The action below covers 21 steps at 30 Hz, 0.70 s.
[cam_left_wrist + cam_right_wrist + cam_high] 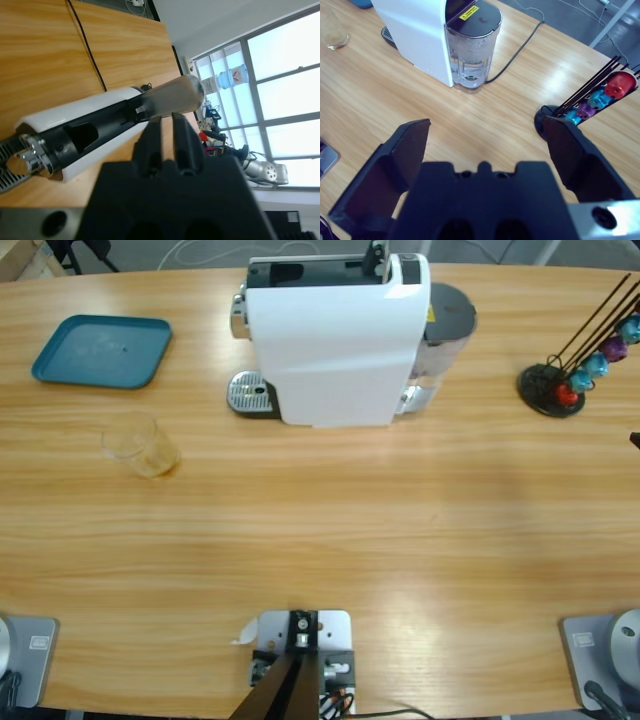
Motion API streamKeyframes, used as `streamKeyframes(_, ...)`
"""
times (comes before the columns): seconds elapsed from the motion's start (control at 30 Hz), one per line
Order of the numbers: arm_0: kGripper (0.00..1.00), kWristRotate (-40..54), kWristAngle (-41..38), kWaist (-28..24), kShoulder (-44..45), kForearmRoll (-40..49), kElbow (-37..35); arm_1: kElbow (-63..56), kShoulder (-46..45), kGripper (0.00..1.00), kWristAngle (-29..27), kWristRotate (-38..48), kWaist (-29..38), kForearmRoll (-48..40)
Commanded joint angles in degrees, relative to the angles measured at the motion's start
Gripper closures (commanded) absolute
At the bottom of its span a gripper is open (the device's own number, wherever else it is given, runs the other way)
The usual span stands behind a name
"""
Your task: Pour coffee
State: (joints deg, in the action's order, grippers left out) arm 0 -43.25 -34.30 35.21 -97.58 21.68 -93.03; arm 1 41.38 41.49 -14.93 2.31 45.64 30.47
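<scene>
Our left gripper (166, 120) has its jaws nearly together, gripping nothing, by the coffee machine (335, 335); our right gripper (487, 150) gapes wide and empty. The glass tumbler (140, 445), empty, sits at centre left of the high view, well apart from both. We risk tipping the light glass with a fast or off-centre approach.

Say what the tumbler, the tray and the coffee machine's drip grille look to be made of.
Tumbler: clear glass or plastic; the wood grain shows through it.
Tray: likely matte teal plastic, one even colour with a rounded moulded rim.
Drip grille: probably polished metal, silvery and perforated, on a coffee machine with a glossy white, seemingly plastic shell.
</scene>
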Motion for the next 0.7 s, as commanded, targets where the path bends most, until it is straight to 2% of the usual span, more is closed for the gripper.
streamKeyframes(0.03,0.035,27.94,16.59,5.73,4.24,-1.34,4.25,-1.74,2.04,0.0,0.23,0.14,-0.72,-0.22)
streamKeyframes(0.1,0.032,37.76,18.93,7.71,7.25,-0.07,8.55,-1.04,1.77,0.0,0.06,1.03,-0.76,0.08)
streamKeyframes(0.23,0.027,54.37,22.38,8.29,16.12,12.0,15.87,0.18,-2.78,0.0,-2.88,3.33,-1.16,1.38)
streamKeyframes(0.33,0.003,62.97,25.17,8.29,21.89,19.39,20.1,0.88,-2.9,0.0,-3.65,3.05,-7.75,3.33)
streamKeyframes(0.43,0.0,66.96,25.33,8.29,25.25,24.38,23.18,4.2,-0.27,0.003,-3.58,2.95,-16.93,5.0)
streamKeyframes(0.47,0.0,67.35,25.33,8.29,26.28,24.64,24.73,5.52,1.1,0.042,-3.56,1.03,-19.16,5.11)
streamKeyframes(0.5,0.0,67.38,25.4,8.29,27.71,24.61,26.77,6.33,2.91,0.127,-3.81,-0.59,-20.69,4.48)
streamKeyframes(0.53,0.0,67.26,25.68,8.29,28.71,24.54,28.14,6.75,5.13,0.151,-4.28,-0.97,-22.24,3.77)
streamKeyframes(0.7,0.0,66.52,25.88,8.29,32.1,24.38,30.51,3.18,11.86,0.156,-9.65,0.98,-24.77,-6.84)
